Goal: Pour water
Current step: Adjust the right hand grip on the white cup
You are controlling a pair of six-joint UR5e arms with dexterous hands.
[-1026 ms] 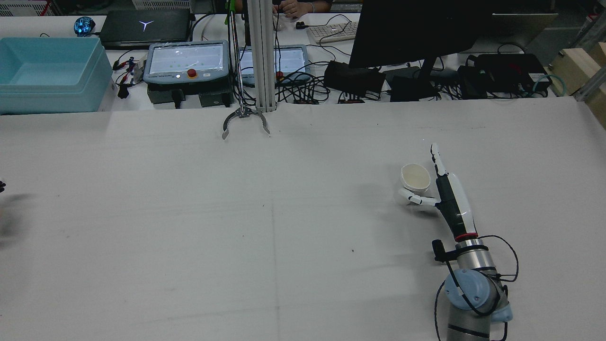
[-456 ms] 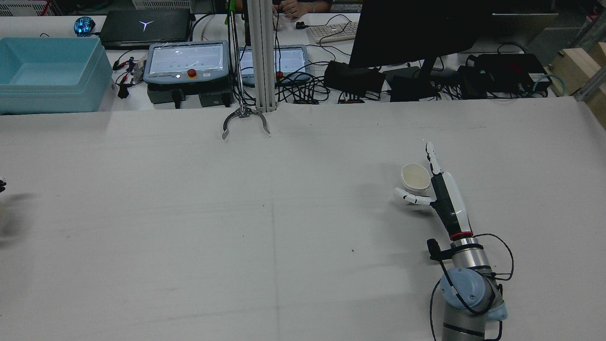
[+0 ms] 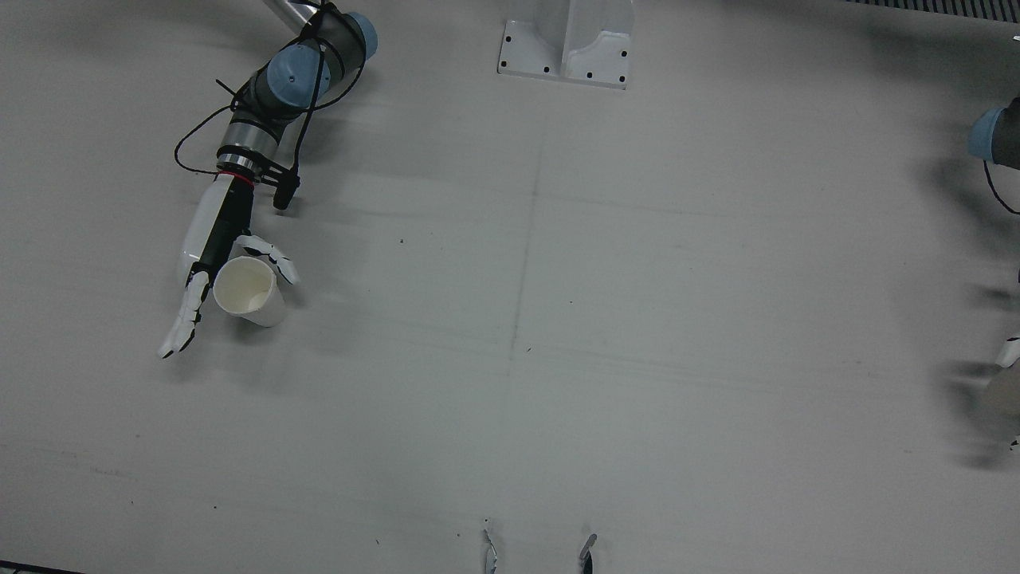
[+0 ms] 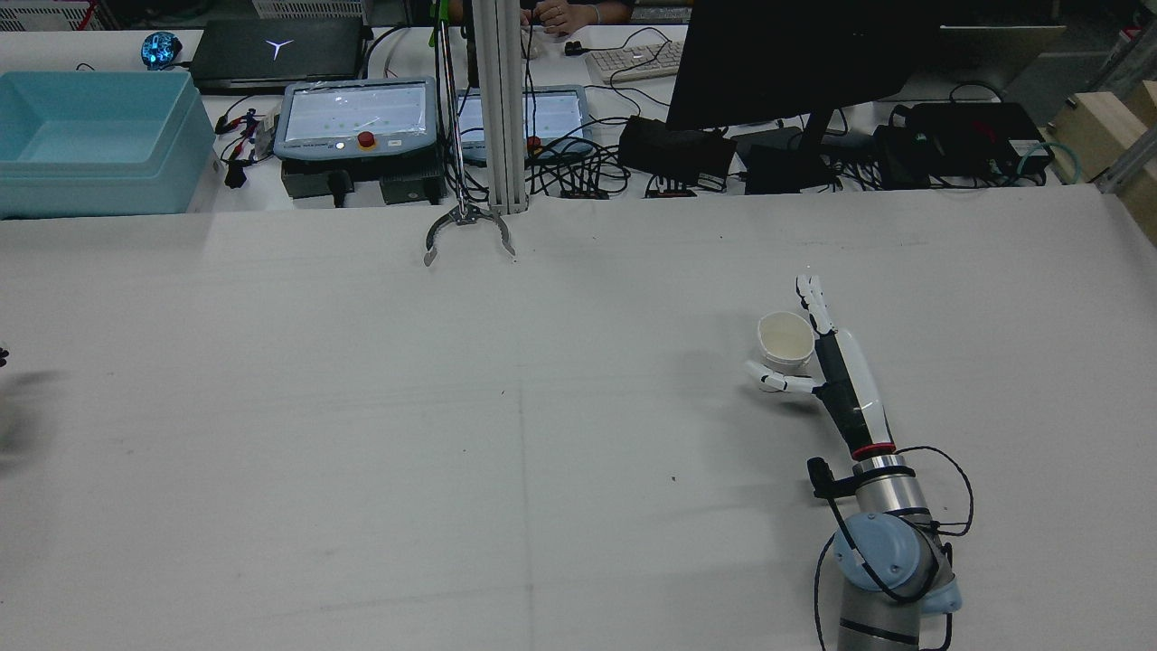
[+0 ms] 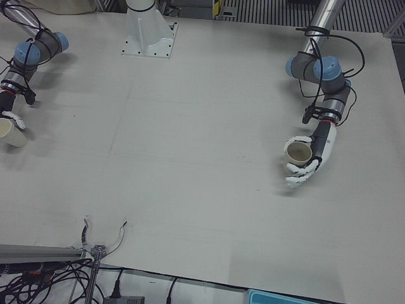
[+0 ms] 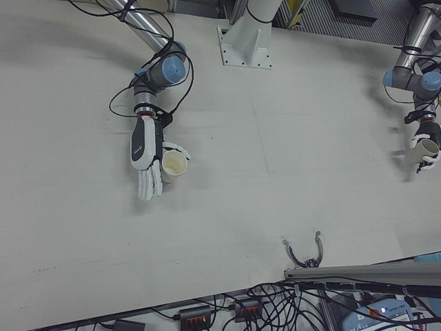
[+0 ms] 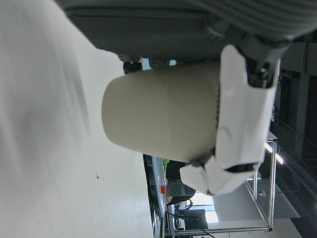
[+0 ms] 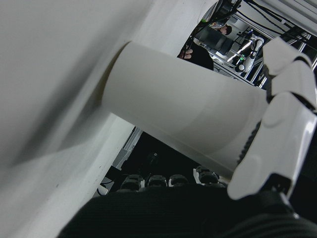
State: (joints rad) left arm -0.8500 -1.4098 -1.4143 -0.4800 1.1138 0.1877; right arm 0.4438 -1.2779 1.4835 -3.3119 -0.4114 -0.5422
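Reaching out low over the grey table [image 4: 362,434], the right arm [image 4: 890,533] stretches its right hand [image 4: 836,371] forward, palm turned toward a white paper cup [image 4: 785,340]. In the rear view the cup stands upright, its open mouth facing up, tucked into the crook between the thumb and the long fingers [image 4: 815,303]. The thumb curls around the near side of the cup, while the other fingers lie straight and extended past its far side. The right-front view shows the same hand [image 6: 147,165] with those fingers pointing flat along the table and the cup [image 6: 173,165] against the palm edge. Whether the palm actually presses on the cup wall cannot be told; the hand is cupped about it rather than clenched. The right hand view shows the cup close up with the thumb laid against its side near the rim.

On the other half of the table, the left arm [image 5: 319,76] bends down from its pedestal side and ends in the left hand [image 5: 310,158], which wraps a second paper cup [image 5: 296,152]. Its fingers curl around the cup from below and its thumb closes over the near side, so the cup is grasped. The left hand view shows that cup clear of the table, a finger clamped on its wall.

A reacher claw [image 4: 468,231] lies at the table's far edge.
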